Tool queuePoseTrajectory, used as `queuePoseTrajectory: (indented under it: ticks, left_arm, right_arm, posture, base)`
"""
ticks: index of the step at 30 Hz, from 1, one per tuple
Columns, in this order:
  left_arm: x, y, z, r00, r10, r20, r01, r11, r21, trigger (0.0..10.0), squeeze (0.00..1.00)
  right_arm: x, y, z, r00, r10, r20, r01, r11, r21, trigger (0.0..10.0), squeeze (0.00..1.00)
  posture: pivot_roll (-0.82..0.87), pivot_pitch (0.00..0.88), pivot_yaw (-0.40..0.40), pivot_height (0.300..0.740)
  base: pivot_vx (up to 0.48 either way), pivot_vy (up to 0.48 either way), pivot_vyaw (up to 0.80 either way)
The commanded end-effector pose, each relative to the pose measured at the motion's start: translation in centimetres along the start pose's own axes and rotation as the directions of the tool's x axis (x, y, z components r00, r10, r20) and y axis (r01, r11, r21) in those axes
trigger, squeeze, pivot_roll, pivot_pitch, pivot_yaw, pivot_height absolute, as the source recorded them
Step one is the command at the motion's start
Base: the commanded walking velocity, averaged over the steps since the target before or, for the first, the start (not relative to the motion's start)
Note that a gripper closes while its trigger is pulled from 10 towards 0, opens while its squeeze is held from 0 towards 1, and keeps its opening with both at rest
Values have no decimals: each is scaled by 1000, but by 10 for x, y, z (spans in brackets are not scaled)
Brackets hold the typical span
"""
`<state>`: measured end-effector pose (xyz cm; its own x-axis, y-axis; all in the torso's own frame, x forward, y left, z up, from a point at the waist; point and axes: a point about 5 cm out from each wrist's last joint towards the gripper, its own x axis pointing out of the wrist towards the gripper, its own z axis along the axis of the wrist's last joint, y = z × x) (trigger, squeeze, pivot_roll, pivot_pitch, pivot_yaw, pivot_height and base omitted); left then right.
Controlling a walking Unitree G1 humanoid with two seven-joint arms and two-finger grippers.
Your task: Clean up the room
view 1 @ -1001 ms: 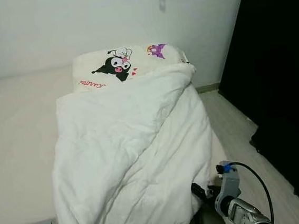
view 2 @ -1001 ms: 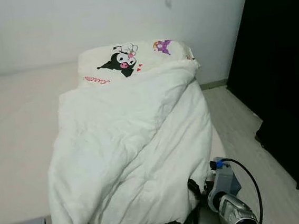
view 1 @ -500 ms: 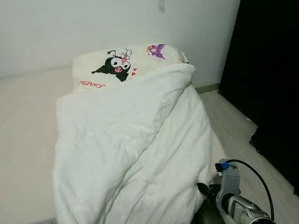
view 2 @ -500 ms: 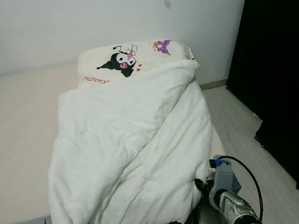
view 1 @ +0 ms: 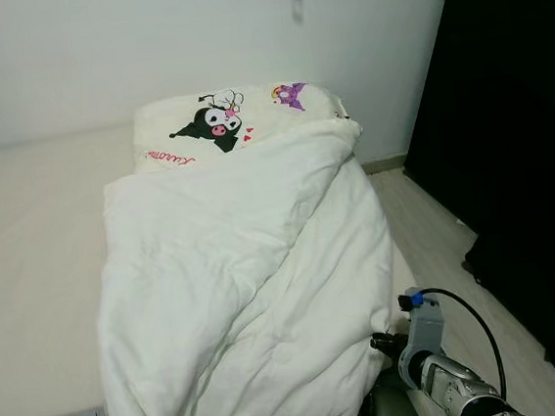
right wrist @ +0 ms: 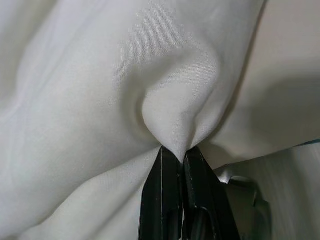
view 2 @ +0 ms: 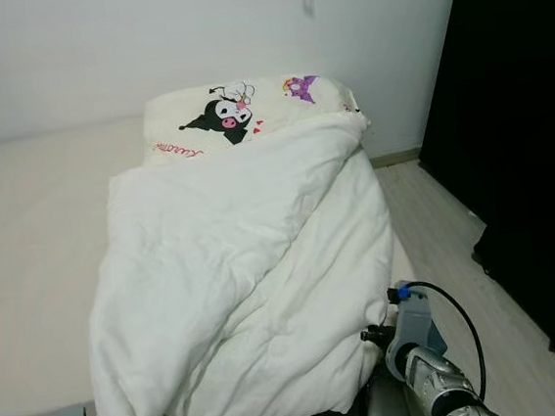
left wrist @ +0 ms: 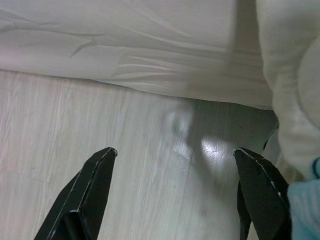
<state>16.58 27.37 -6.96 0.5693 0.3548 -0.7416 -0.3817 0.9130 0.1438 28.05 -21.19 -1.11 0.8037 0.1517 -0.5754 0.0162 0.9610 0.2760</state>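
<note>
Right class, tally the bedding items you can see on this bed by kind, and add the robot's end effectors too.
Duvet: 1
Pillow: 1
End effectors: 2, left end effector and right end effector
Total: 4

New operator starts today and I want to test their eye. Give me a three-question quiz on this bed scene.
1. True or false: the right claw is pinching the white duvet.
2. What lies beneath the open left claw? A) wooden floor B) pillow C) rug
3. Fill in: the cartoon-print pillow lies at the bed's ___ end, by the wall.

Key: 1 true; 2 A; 3 head
</note>
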Motion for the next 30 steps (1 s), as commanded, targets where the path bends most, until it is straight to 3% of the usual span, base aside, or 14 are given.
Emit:
queuePoseTrajectory:
  ticks: [1, 3, 5, 9, 16, 22, 24, 28, 30]
  left_arm:
    - [0, -1, -2, 1000, -10, -11, 10, 1000, 11, 10000, 0]
    - [-1, -2, -4, 1000, -13, -16, 13, 1000, 18, 10000, 0]
    - [-1, -2, -4, 1000, -13, -16, 13, 1000, 18, 10000, 0]
    - [-1, -4, -6, 999, -19, -26, 20, 1000, 24, 10000, 0]
    - [-1, -8, -8, 999, -35, -34, 36, 999, 34, 10000, 0]
    - [-2, -9, -9, 999, -37, -35, 38, 999, 33, 10000, 0]
    - [-2, -9, -11, 998, -39, -40, 40, 999, 36, 10000, 0]
    - [-2, -9, -12, 998, -40, -43, 41, 998, 39, 10000, 0]
    - [-3, -9, -13, 998, -40, -47, 42, 998, 44, 10000, 0]
  right_arm:
    - [-2, -15, 22, 991, -120, 51, 122, 992, -38, 0, 0]
    - [-6, -27, 46, 969, -211, 125, 224, 970, -95, 0, 0]
    - [-6, -27, 46, 969, -211, 125, 224, 970, -95, 0, 0]
    - [-12, -36, 87, 927, -281, 249, 327, 930, -169, 0, 0]
    - [-23, -46, 126, 872, -384, 305, 461, 853, -245, 0, 0]
    - [-25, -51, 129, 854, -426, 299, 503, 824, -260, 0, 0]
    - [-28, -56, 128, 846, -466, 260, 527, 803, -278, 0, 0]
    - [-28, -57, 122, 851, -479, 216, 525, 796, -301, 0, 0]
    - [-26, -62, 99, 860, -504, 86, 497, 784, -373, 0, 0]
  posture:
    - [-118, 56, 35, 560]
    - [-117, 59, 36, 560]
    - [-117, 59, 36, 560]
    - [-128, 60, 38, 560]
    - [-130, 60, 28, 560]
    - [-129, 59, 26, 560]
    - [-132, 61, 26, 560]
    - [-134, 60, 24, 560]
    - [-134, 61, 21, 560]
  base:
    - [0, 0, 0]
    - [0, 0, 0]
    - [0, 0, 0]
    - [0, 0, 0]
    - [0, 0, 0]
    - [0, 0, 0]
    - [0, 0, 0]
    - [0, 0, 0]
    - [0, 0, 0]
